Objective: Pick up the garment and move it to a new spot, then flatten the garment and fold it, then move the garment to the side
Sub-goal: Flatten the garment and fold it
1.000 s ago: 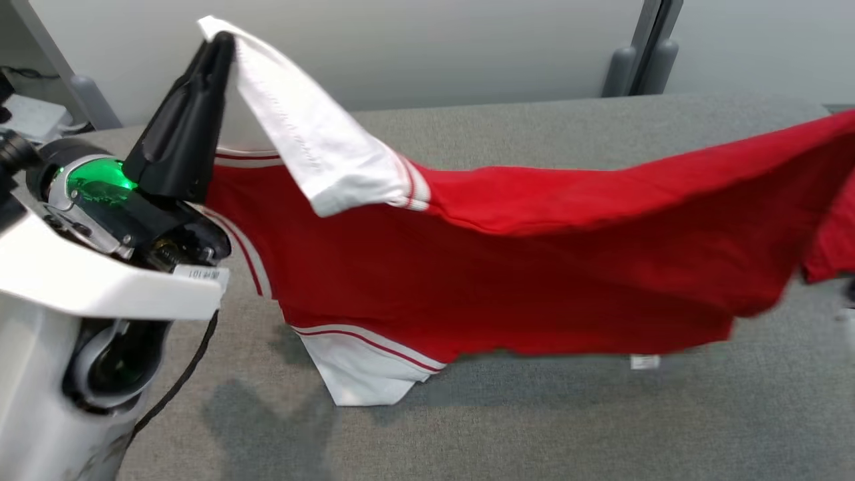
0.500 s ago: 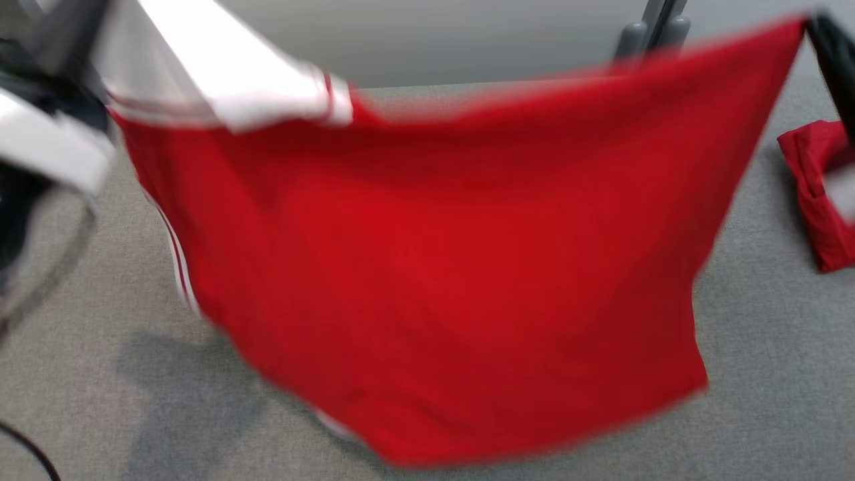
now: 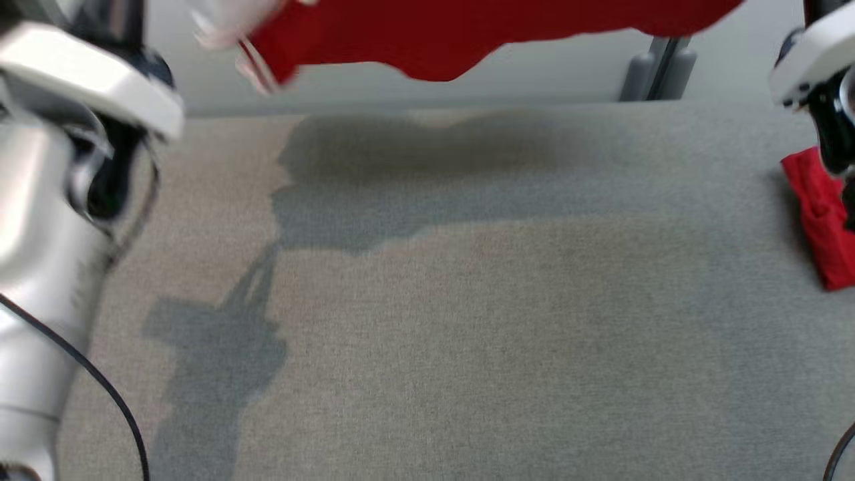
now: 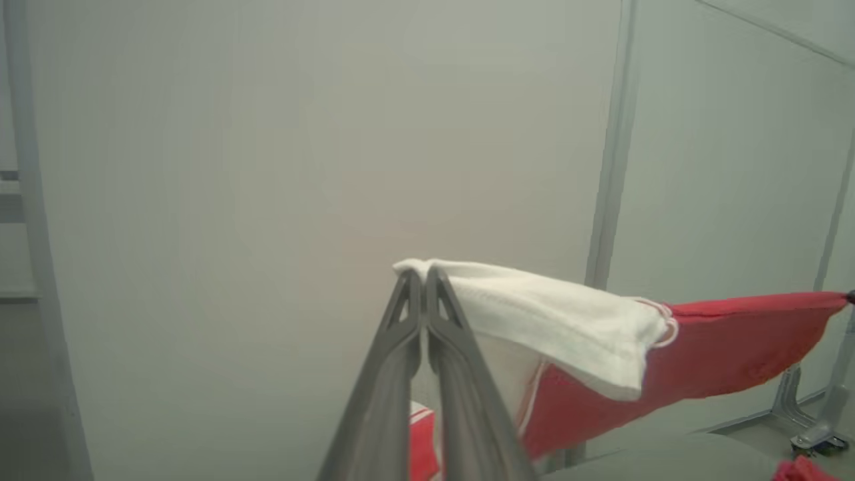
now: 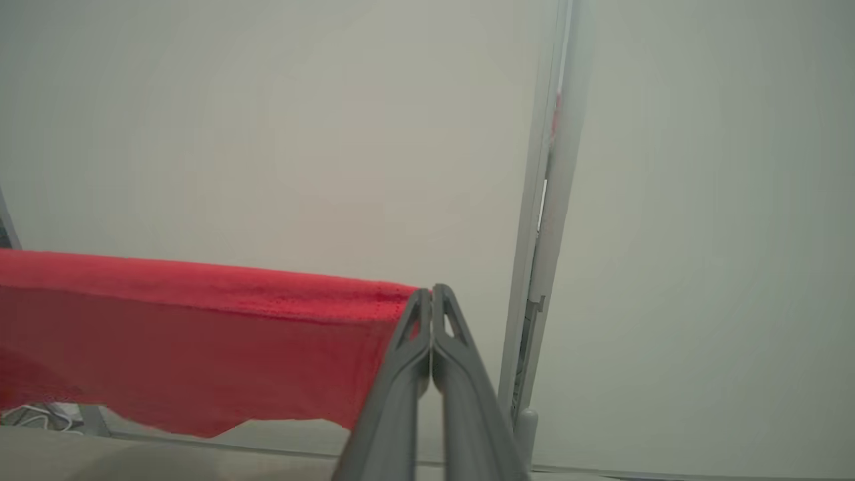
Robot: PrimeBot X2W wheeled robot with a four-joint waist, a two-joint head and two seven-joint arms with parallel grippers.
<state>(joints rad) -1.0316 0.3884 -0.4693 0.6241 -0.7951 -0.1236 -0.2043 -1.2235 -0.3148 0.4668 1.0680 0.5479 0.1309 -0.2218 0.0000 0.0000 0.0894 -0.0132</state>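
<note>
The garment (image 3: 467, 33) is a red shirt with white, red-striped sleeves, held stretched in the air above the grey table (image 3: 467, 321); its lower hem hangs at the top of the head view. My left gripper (image 4: 423, 275) is shut on the white sleeve (image 4: 554, 321). At the other end, the red edge (image 5: 267, 294) is pinched in my shut right gripper (image 5: 431, 292). In the head view both pale forearms rise at the left (image 3: 60, 167) and right (image 3: 811, 53) edges, their fingertips above the frame.
A second red cloth (image 3: 818, 220) lies bunched at the table's right edge. Grey partition walls and a post foot (image 3: 658, 67) stand behind the table. A black cable (image 3: 100, 387) runs along my left arm. The shirt's shadow falls on the table's far half.
Both arms have moved the shirt from over the middle of the table towards its far edge. Its body has left the middle of the head view, baring the tabletop.
</note>
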